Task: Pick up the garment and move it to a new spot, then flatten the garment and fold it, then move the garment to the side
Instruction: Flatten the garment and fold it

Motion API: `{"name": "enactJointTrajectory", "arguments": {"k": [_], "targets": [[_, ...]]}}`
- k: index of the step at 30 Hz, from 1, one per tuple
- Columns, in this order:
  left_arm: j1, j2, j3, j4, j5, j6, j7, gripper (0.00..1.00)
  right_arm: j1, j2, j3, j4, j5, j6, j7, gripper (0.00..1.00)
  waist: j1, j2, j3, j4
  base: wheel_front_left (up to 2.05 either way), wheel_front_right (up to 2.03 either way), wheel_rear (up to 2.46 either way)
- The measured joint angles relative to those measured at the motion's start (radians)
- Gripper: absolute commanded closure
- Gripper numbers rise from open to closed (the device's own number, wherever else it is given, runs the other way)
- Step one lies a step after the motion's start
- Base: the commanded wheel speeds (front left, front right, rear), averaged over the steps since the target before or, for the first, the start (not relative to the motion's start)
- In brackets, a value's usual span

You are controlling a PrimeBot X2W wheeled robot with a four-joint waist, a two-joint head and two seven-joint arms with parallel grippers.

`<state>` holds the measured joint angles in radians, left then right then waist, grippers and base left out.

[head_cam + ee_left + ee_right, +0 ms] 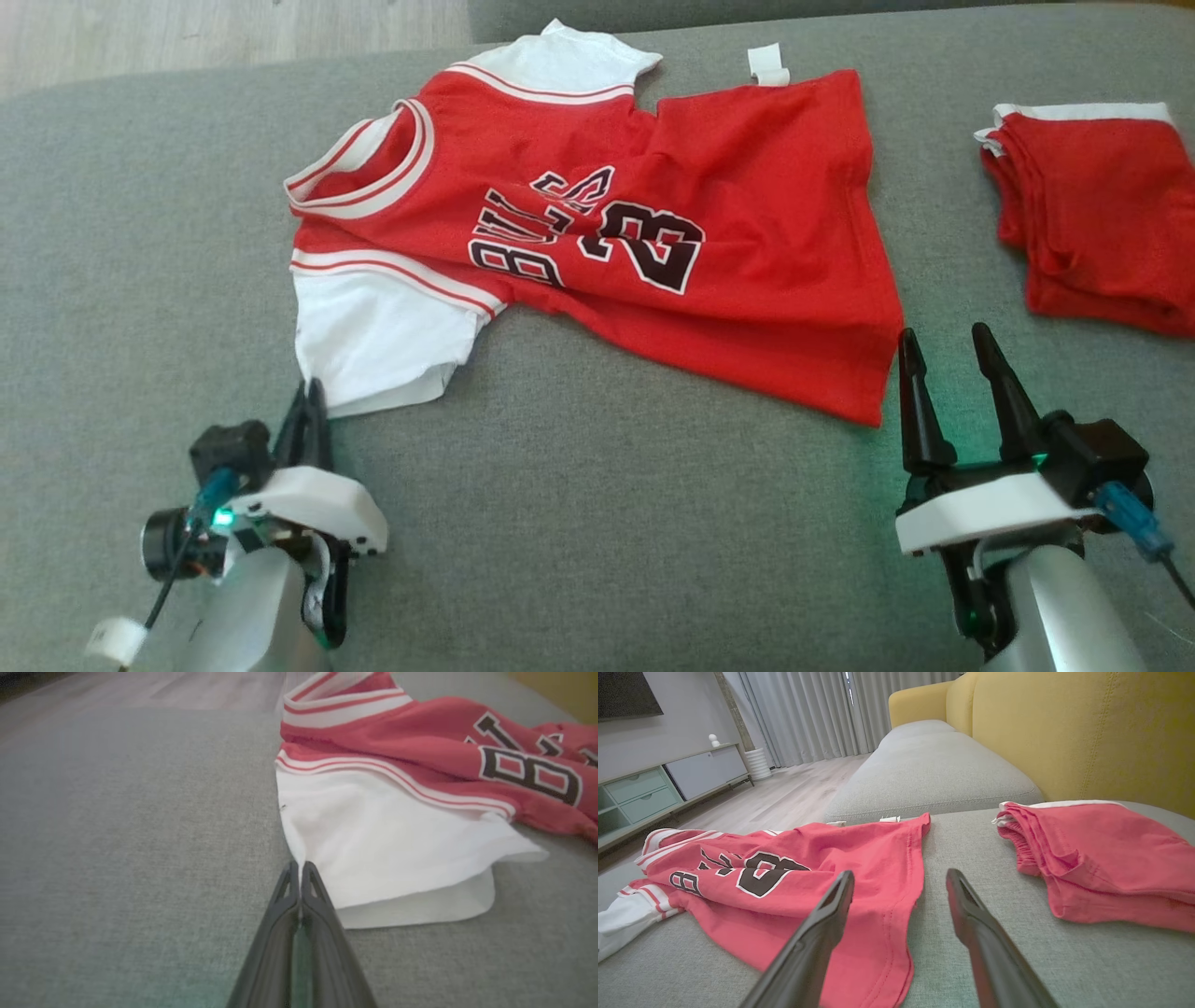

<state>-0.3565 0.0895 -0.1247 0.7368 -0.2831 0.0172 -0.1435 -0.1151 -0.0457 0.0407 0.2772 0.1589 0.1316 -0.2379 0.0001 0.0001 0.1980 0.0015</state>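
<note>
Garment [747, 177] soft matt knit cloth, creased; sofa seat [607, 523] coarse grey weave, matt; right gripper [944, 334] fingers [920, 420] smooth dark matt plastic, its housing [980, 509] white semi-gloss plastic; floor [784, 793] pale smooth wood; sofa back [1064, 732] yellow cloth.

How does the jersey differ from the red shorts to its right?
The jersey lies spread open; the shorts are folded into a compact stack. The jersey has white sleeves, black lettering and a 23; the shorts are plain red with a white band. Both are red with white trim and rest on the grey cushion.
</note>
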Motion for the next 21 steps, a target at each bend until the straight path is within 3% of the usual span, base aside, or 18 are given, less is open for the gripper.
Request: {"name": "enactJointTrajectory", "arguments": {"k": [7, 21], "targets": [[0.011, 0.000, 0.030, -0.104, -0.008, 0.005, -0.092, 1.00, 0.003, 0.000, 0.007, 0.027, 0.012, 0.000, 0.012, 0.00, -0.0001, 0.0000, -0.021, 0.007, 0.00, 0.00, 0.00], [0.123, -0.012, 0.064, -0.388, 0.017, 0.025, -0.106, 1.00, 0.026, 0.000, -0.002, 0.144, 0.074, 0.000, 0.136, 0.00, -0.0001, 0.0000, -0.042, 0.012, 0.00, 0.00, 0.00]]}}
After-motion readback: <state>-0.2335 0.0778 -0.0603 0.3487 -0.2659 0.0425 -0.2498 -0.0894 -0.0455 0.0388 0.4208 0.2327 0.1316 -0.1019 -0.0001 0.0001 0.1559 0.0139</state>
